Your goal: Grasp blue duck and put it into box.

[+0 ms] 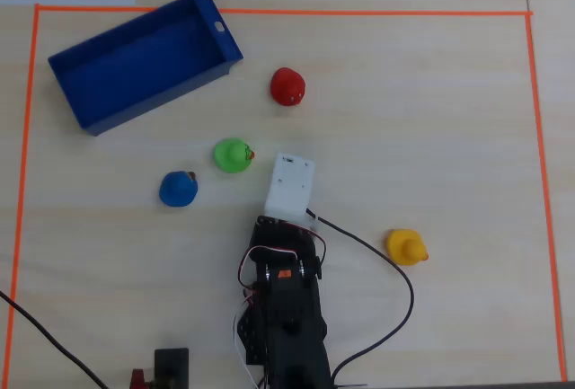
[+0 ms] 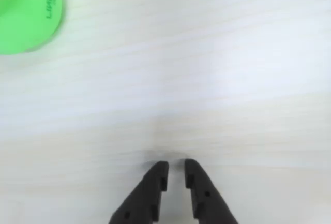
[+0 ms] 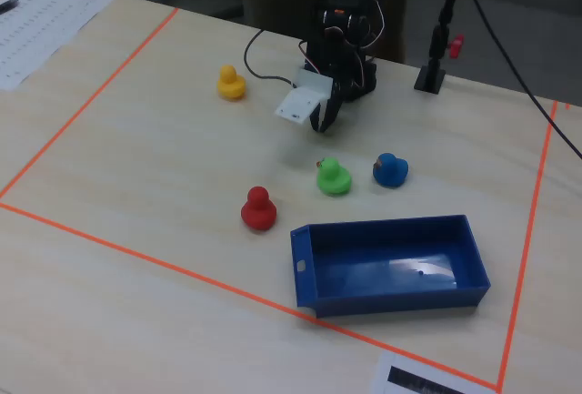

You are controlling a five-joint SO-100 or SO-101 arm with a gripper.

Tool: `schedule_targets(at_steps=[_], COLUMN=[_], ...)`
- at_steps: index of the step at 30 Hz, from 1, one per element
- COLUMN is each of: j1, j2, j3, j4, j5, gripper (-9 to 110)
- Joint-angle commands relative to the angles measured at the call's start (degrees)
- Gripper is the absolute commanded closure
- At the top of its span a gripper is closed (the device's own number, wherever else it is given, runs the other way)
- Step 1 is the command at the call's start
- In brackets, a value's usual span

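While my gripper (image 2: pixel 176 168) hangs over bare table (image 1: pixel 431 119) with its fingers nearly together and nothing between them, the blue duck (image 1: pixel 178 189) sits left of the middle in the overhead view. A green duck (image 1: pixel 233 155) is just beside it. The box (image 1: pixel 81 52) lies by the far left corner. It looks empty, I think, though glare hides part of its floor.

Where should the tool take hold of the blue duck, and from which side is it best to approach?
Probably from above, closing on the round body of the blue duck across its narrower flanks, below the head. It stands upright and alone; the green duck sits apart, leaving room for both fingers. The tool is nearly closed and must open first.
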Motion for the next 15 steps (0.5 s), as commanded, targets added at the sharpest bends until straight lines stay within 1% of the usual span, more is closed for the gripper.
schedule_targets(at_steps=[1, 4, 7, 10, 15], j1=[3.08, 2.55, -0.62, -7.47, -21.01], j2=[-3.87, -16.26, -31.29, -41.92, -58.01], j3=[-6.24, -19.86, -37.44, -53.26, -71.37], j4=[0.88, 3.52, 10.11, 14.68, 17.67], j5=[-2.72, -2.9, -1.49, 4.92, 17.49], gripper=[99, 95, 85, 78, 75])
